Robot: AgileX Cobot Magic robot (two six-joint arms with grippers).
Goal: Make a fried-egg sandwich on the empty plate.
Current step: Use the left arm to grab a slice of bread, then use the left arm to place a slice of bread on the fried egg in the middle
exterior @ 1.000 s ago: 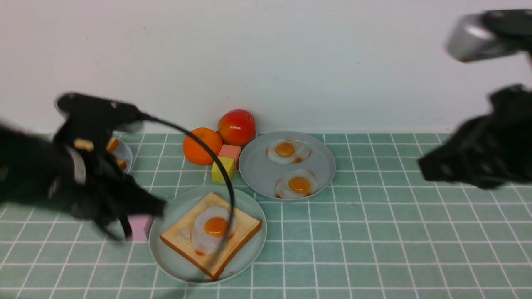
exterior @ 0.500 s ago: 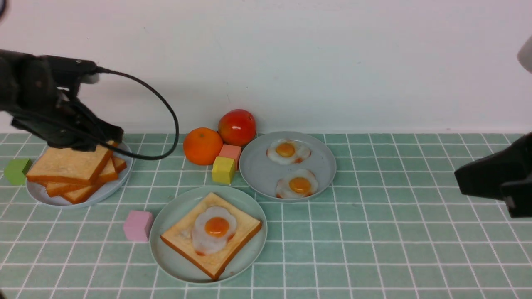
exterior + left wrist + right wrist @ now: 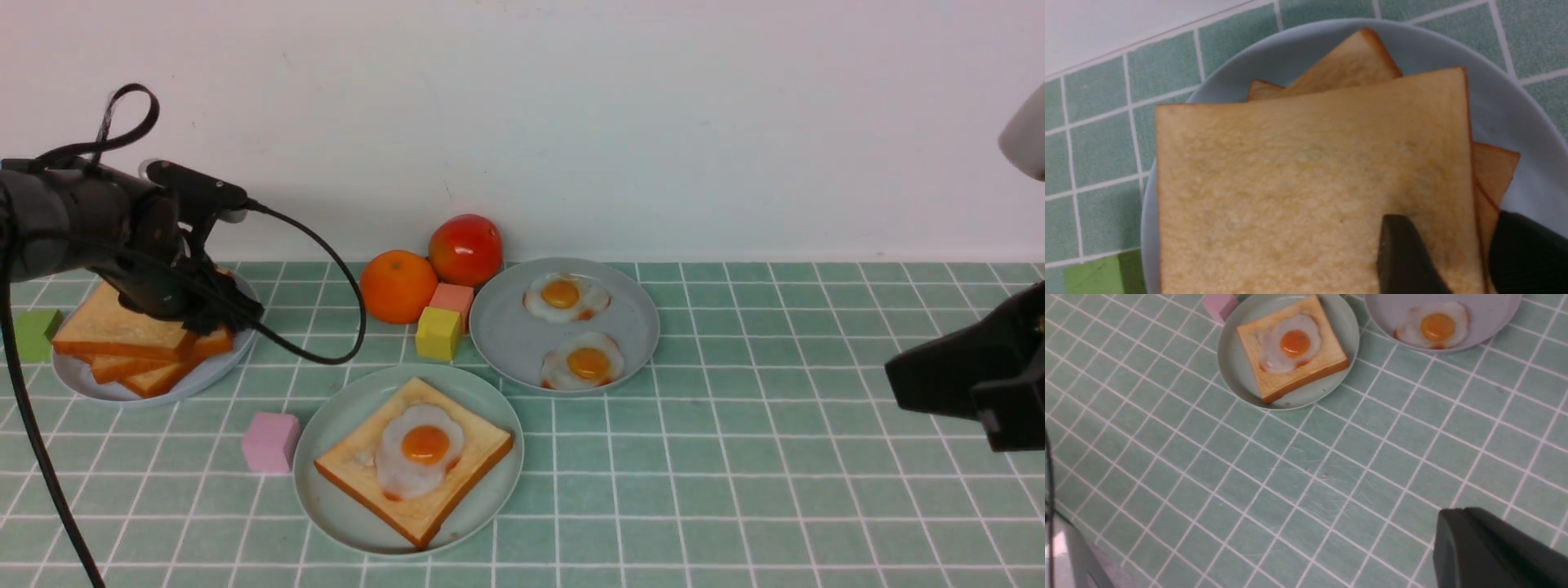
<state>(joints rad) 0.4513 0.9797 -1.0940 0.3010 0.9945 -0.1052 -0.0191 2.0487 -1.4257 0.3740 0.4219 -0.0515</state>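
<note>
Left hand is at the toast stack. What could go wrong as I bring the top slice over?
1. The left hand straddles only one edge of the top slice; such a shallow grip may slip.
2. Its outer finger sits by the lower slices and could drag one along.
3. The arm's cable hangs low and might sweep the egg on the mint-green plate.
</note>
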